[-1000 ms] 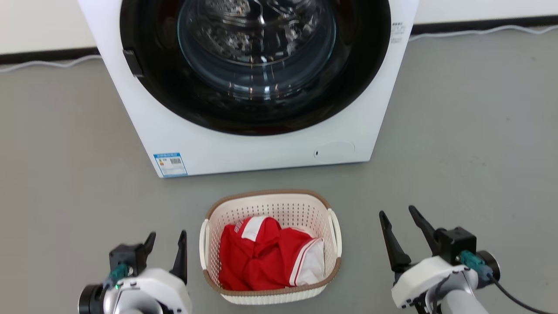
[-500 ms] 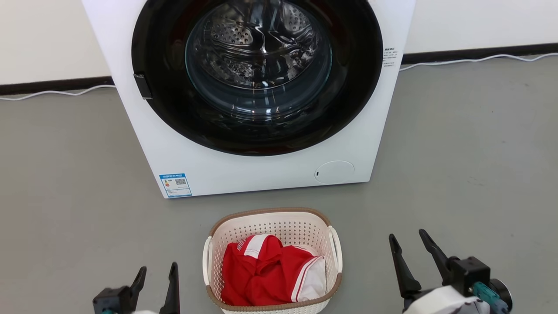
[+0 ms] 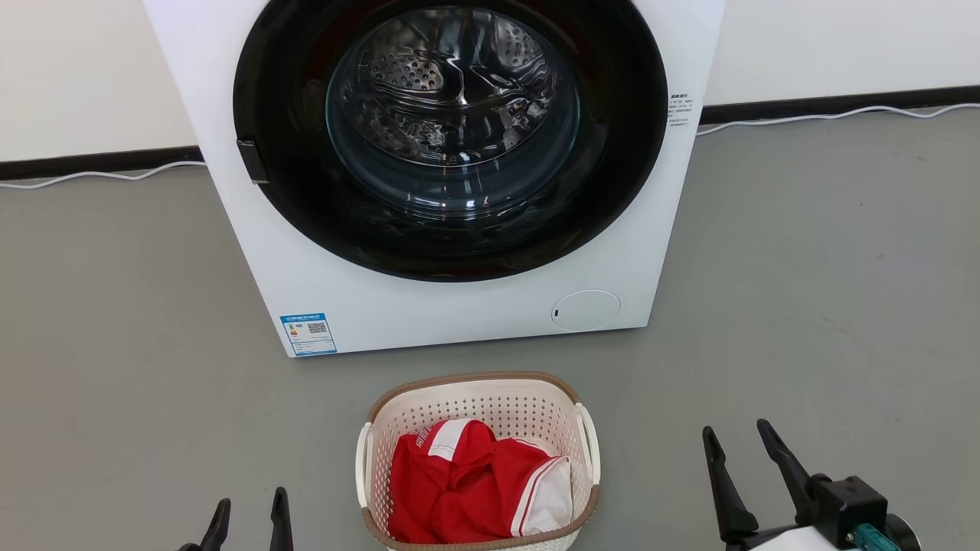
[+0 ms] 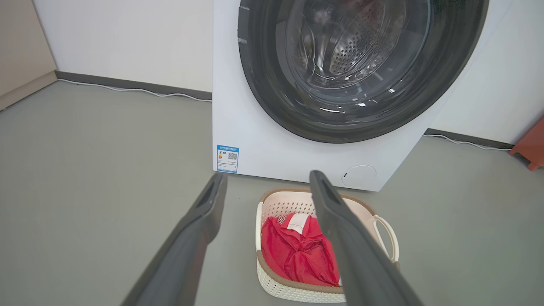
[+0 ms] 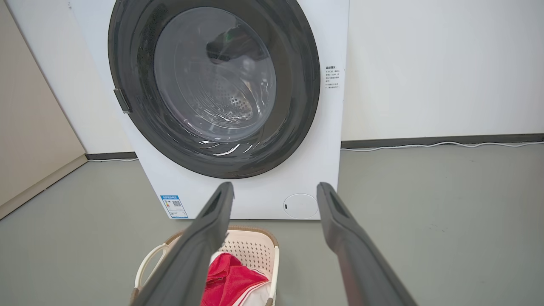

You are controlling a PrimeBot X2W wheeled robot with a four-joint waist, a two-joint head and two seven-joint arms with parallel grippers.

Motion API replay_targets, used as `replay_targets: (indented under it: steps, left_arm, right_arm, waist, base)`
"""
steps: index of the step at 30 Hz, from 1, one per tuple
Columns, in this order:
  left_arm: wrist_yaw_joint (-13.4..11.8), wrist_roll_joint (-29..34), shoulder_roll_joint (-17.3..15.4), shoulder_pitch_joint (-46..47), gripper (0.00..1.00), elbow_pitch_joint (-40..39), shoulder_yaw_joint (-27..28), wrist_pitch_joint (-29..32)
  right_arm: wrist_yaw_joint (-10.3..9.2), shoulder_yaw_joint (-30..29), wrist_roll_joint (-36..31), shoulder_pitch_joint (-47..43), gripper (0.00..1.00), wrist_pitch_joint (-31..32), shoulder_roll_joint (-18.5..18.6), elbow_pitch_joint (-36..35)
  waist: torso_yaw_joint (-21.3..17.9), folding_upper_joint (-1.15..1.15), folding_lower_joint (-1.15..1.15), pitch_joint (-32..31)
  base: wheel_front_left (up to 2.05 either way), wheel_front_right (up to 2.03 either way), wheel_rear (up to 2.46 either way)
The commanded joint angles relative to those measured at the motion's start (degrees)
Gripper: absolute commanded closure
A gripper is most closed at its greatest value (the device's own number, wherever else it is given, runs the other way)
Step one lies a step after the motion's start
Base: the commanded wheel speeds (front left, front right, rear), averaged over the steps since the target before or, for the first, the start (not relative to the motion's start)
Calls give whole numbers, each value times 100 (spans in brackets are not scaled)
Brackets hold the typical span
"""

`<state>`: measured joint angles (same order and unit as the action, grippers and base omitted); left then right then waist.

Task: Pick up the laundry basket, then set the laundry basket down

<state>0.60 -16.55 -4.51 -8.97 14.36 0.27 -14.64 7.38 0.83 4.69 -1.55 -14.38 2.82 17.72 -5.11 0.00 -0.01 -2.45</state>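
Counts: one laundry basket, one washing machine, one red-and-white garment, two grippers. Basket has two white side handles and a brown rim.

Basket stands on the grey floor just in front of the machine, centred below its door, not touching it. Garment lies crumpled inside the basket and covers most of the bottom. Machine door is shut, and the steel drum behind the glass looks bare.

Left gripper is at the bottom edge of the head view, left of the basket and clear of it. Its jaws are spread and hold nothing. Right gripper is further off on the basket's other side, also spread wide and holding nothing.

Head view: one blue label at the machine's lower corner, one round cap, one dark latch and a white cable along the skirting.

Left wrist view: left gripper fingers parted, with one finger crossing in front of the basket. It adds a red-orange object by the wall, too cropped to tell what it is.

Right wrist view: right gripper fingers parted, the basket low between and behind them, one handle visible. It adds a beige panel off to the side.
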Motion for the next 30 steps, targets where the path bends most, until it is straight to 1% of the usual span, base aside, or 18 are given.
replay_targets:
  steps: [1, 6, 7, 13, 15, 20, 24, 30]
  left_arm:
    - [48, 58, -1, 155, 0, -155, 219, -36]
    - [79, 102, 44, 155, 0, -140, 321, -36]
    - [52, 44, 65, -1, 100, 1, 147, 0]
    - [49, 20, 133, -15, 100, 436, 136, 15]
    - [57, -76, 138, 12, 100, 463, 155, 53]
    - [83, -382, 139, 70, 100, 438, 176, 143]
    - [103, -625, 140, 115, 100, 422, 185, 204]
    - [134, -989, 141, 190, 100, 396, 204, 299]
  right_arm:
    - [11, 119, -25, 23, 0, -62, 6, -143]
    - [11, 110, -18, 7, 0, -62, 6, -129]
    - [0, -32, -3, -97, 100, 0, -1, -3]
    - [0, -32, 19, -237, 100, 30, -3, 376]
    - [0, -37, 135, -237, 100, 56, -3, 389]
    - [1, -64, 489, -203, 100, 136, 1, 349]
    - [1, -84, 771, -172, 100, 199, 3, 326]
    - [2, -114, 1192, -119, 100, 295, 6, 291]
  waist:
    - [-5, 0, 1, 0]
    - [-12, 0, 1, 11]
    - [-13, 0, 1, 10]
    - [-13, 0, 1, 10]
    - [-8, 0, 1, 12]
    - [16, 0, 13, 10]
    - [33, 0, 2, 28]
    - [58, 0, 1, 44]
  base:
    - [0, 0, 0]
    - [0, 0, 0]
    - [0, 0, 0]
    - [0, 0, 0]
    - [0, 0, 0]
    - [0, 0, 0]
    - [0, 0, 0]
    - [0, 0, 0]
